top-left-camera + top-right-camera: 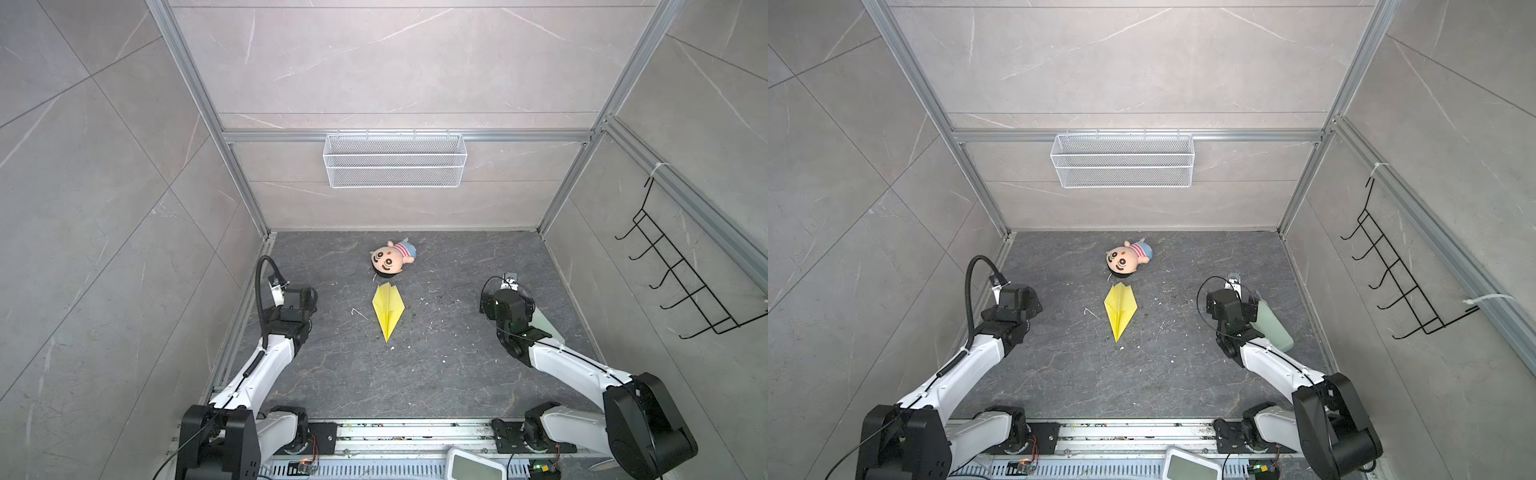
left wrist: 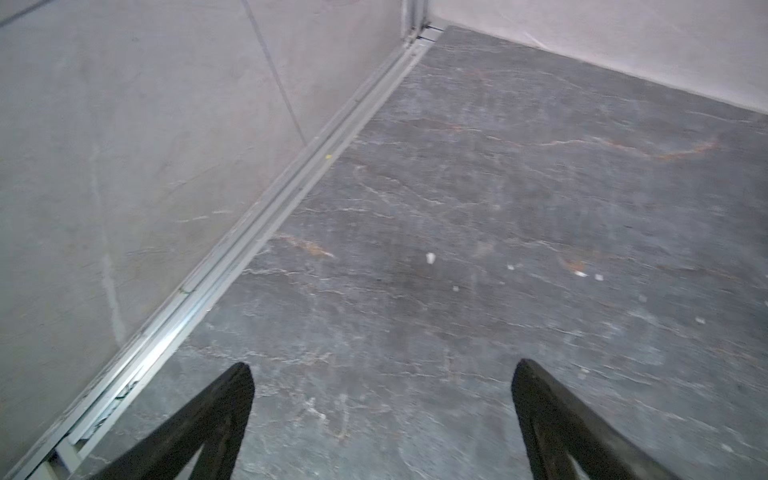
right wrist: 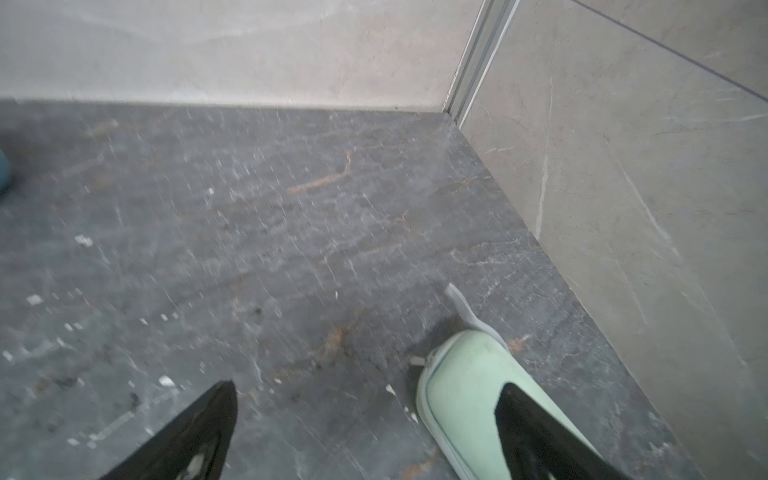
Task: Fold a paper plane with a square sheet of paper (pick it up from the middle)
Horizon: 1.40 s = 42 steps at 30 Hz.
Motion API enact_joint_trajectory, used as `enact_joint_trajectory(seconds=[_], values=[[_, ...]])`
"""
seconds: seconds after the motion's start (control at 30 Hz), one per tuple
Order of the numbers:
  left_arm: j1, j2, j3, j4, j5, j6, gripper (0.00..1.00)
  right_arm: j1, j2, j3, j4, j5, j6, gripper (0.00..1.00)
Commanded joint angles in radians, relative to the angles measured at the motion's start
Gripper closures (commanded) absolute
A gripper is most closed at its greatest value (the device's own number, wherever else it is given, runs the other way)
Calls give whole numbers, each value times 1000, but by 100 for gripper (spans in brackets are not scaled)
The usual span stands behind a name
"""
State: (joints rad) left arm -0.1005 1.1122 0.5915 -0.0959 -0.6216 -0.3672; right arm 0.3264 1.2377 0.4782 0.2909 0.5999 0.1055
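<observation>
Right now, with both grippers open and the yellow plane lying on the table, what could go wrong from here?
The paper plane lies loose on the table, its wide end close to the plush doll; an arm sweeping inward could shove or crumple it. The right gripper hangs open partly over the pale green pad, so dropping lower might snag or drag the pad.

I am looking at two arms of the same build: white shells on the long links, black blocky housings at the joints. The left arm [image 1: 266, 365] has a black ribbed hose [image 1: 257, 291] curving over its wrist. The right arm [image 1: 573, 365] has a thin black cable [image 1: 483, 288] along its white link. Thin red wires [image 1: 314, 448] show at a black base plate. The left pincer [image 2: 382, 363] and the right pincer [image 3: 370, 385] have black tapered fingers with triangular cut-outs.
</observation>
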Motion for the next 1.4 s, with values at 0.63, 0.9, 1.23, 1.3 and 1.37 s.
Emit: enact_joint_trajectory(seconds=[0.63,0.9,1.23,1.3,1.37], values=[[140,320,-215,856,638,398,1,-187,275,-131,601,-476,-122,1],[180,390,-226,935,653,363,0,-197,278,-124,590,-448,-105,1],[180,392,-219,923,644,358,0,-198,281,-118,586,-454,-104,1],[180,393,-220,923,643,357,0,-197,282,-118,585,-454,-104,1],[180,393,-220,923,643,358,0,-199,281,-118,586,-455,-104,1]])
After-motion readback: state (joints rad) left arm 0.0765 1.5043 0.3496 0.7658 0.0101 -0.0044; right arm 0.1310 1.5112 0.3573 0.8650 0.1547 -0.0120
